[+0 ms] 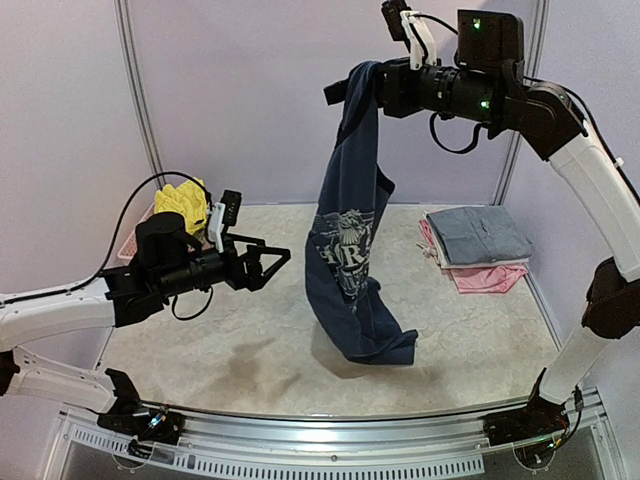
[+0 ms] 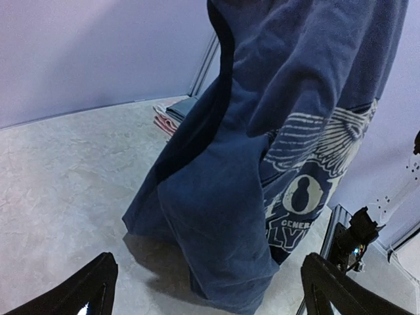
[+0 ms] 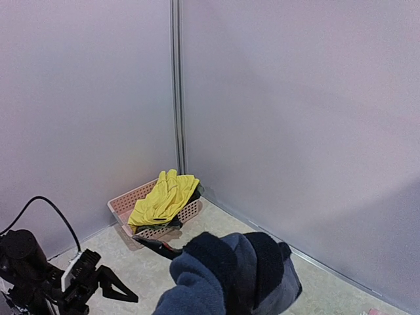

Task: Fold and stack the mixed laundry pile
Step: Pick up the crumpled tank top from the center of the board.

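Observation:
My right gripper is shut on the navy blue top and holds it high; the top hangs down and its lower end rests on the table. In the right wrist view the bunched navy cloth covers the fingers. My left gripper is open and empty, left of the hanging top, not touching it. The left wrist view shows the top with its white print straight ahead between the open fingertips. A bright yellow garment lies in the pink basket. Folded grey and pink pieces are stacked at the right.
The pink lattice basket stands in the far left corner against the walls, with the yellow garment and a dark piece in it. The metal rail runs along the table's near edge.

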Robot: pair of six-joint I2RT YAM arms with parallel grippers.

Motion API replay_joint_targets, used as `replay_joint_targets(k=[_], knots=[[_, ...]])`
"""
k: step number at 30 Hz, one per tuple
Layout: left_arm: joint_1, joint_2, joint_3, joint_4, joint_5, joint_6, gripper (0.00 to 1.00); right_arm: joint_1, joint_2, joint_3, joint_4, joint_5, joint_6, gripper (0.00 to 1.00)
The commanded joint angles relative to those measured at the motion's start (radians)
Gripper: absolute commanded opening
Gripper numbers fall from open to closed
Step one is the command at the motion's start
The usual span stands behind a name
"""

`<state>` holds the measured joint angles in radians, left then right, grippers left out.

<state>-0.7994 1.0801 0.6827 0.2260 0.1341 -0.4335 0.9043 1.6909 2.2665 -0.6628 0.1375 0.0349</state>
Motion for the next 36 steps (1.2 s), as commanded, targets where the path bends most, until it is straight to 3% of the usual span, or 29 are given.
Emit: replay_joint_targets(k=[1, 6, 10, 12, 15, 21, 27, 31, 36], knots=[[-0.017, 0.102, 0.004, 0.156, 0.098, 0.016, 1.0, 0.017, 0.001, 0.011, 0.005, -0.029, -0.016, 0.0], [-0.017, 0.246, 0.032, 0.215, 0.131, -0.034, 0.99, 0.019, -0.012, -0.018, 0.01, -0.029, -0.024, 0.0], [-0.017, 0.361, 0.047, 0.272, 0.172, -0.086, 0.89, 0.018, -0.018, -0.026, 0.008, -0.024, -0.024, 0.0], [-0.018, 0.411, 0.055, 0.326, 0.235, -0.118, 0.66, 0.019, -0.019, -0.031, 0.005, -0.011, -0.024, 0.0], [-0.019, 0.449, 0.071, 0.37, 0.277, -0.157, 0.02, 0.018, -0.023, -0.042, 0.0, 0.018, -0.06, 0.0], [-0.024, 0.31, 0.107, 0.1, 0.147, -0.056, 0.0, 0.019, -0.075, -0.135, -0.014, 0.142, -0.066, 0.0], [-0.032, 0.082, 0.186, -0.276, -0.047, 0.05, 0.0, 0.018, -0.271, -0.4, 0.081, 0.157, -0.048, 0.01], [-0.033, -0.032, 0.281, -0.479, -0.124, 0.101, 0.0, 0.019, -0.362, -0.463, 0.072, 0.134, -0.04, 0.02], [-0.032, -0.088, 0.511, -0.742, -0.261, 0.185, 0.0, 0.019, -0.433, -0.482, 0.016, 0.163, 0.01, 0.03]])
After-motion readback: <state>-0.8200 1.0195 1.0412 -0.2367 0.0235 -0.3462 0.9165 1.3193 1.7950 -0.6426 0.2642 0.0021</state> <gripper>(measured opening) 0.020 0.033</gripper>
